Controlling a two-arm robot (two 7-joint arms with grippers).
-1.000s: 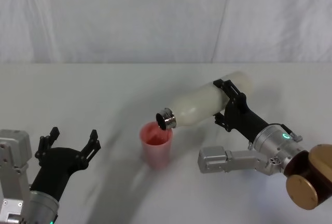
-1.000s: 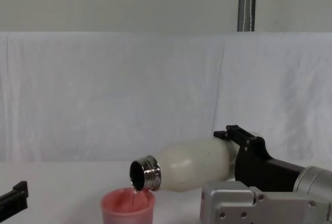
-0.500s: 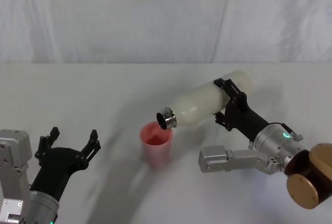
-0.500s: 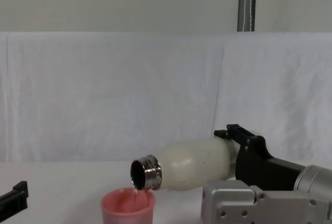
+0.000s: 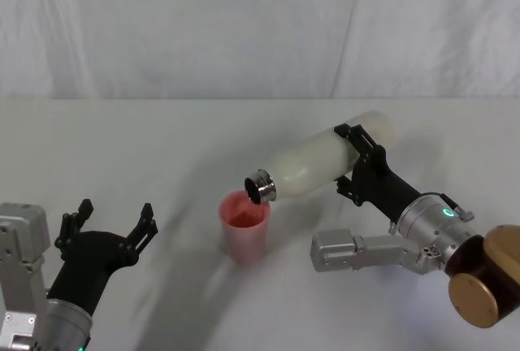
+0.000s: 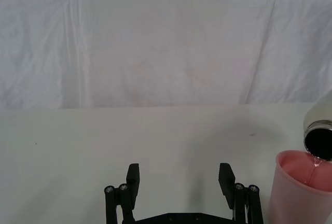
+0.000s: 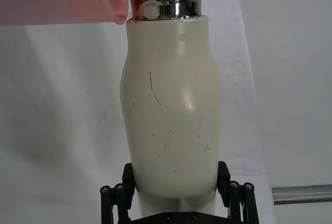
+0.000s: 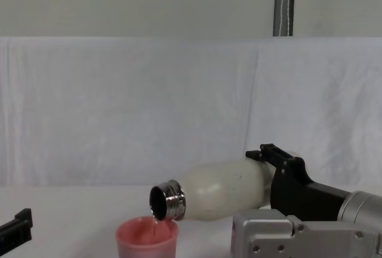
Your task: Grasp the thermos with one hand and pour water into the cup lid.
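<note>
The right hand (image 5: pixel 357 164), a black two-finger plastic unit on a silver-grey arm, was clamped around the lower body of the tall cream-white matte thermos (image 5: pixel 325 162) with the shiny threaded steel neck. The thermos was held tilted well past level above the bench (image 5: pixel 162 148), its open mouth directly over the rim of the small pink plastic cup lid (image 5: pixel 244 223).

Compared with one second before, the bottle's angle and position showed almost no change; at most the neck sat marginally lower. A thin stream of water (image 8: pixel 156 222) ran from the mouth into the cup lid. Judgement: pouring was in steady progress, alignment held, and the remaining concern was overfilling the cup lid.

The left hand (image 5: pixel 110 225) rested low at the robot's left, fingers spread wide and empty.
</note>
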